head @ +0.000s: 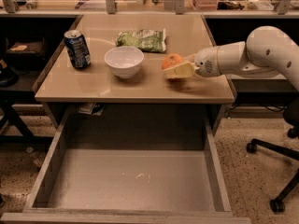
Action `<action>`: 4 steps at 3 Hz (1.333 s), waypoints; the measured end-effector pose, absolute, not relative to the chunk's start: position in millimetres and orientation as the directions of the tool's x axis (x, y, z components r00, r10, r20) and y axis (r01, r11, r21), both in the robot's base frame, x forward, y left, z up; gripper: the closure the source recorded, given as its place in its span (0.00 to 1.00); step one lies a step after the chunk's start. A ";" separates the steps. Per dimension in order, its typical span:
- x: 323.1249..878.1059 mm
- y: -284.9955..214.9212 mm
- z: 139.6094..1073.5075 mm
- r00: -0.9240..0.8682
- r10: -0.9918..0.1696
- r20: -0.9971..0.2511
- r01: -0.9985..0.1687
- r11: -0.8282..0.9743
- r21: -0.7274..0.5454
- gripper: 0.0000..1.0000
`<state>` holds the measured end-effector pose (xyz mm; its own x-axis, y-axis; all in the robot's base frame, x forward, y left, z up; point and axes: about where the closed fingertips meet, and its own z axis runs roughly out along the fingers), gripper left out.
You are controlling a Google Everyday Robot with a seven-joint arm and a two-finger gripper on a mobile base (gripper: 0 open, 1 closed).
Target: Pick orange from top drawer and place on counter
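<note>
The white arm's cream two-finger gripper (171, 68) pinches the small, round, dimpled orange (172, 59) between its fingers. It holds the fruit low over the right side of the glossy beige counter (93, 83), just right of a white ceramic bowl (124, 61). The wide grey top drawer (131, 181) stands open below.

The orange (171, 59), small, round and bright, is clamped in the gripper (172, 68) just above the glossy beige desk (93, 85), right of centre. The top drawer (131, 185), grey and scuffed, stands pulled open across the lower frame.
</note>
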<state>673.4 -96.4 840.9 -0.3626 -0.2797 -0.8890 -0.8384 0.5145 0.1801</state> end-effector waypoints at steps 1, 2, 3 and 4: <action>675.0 -99.3 828.7 -0.369 -0.260 -0.892 -0.839 0.507 0.199 1.00; 673.7 -102.5 819.7 -0.376 -0.245 -0.894 -0.836 0.507 0.212 1.00; 673.7 -102.5 819.8 -0.376 -0.245 -0.894 -0.836 0.507 0.212 0.82; 673.7 -102.5 819.8 -0.376 -0.245 -0.894 -0.836 0.506 0.212 0.58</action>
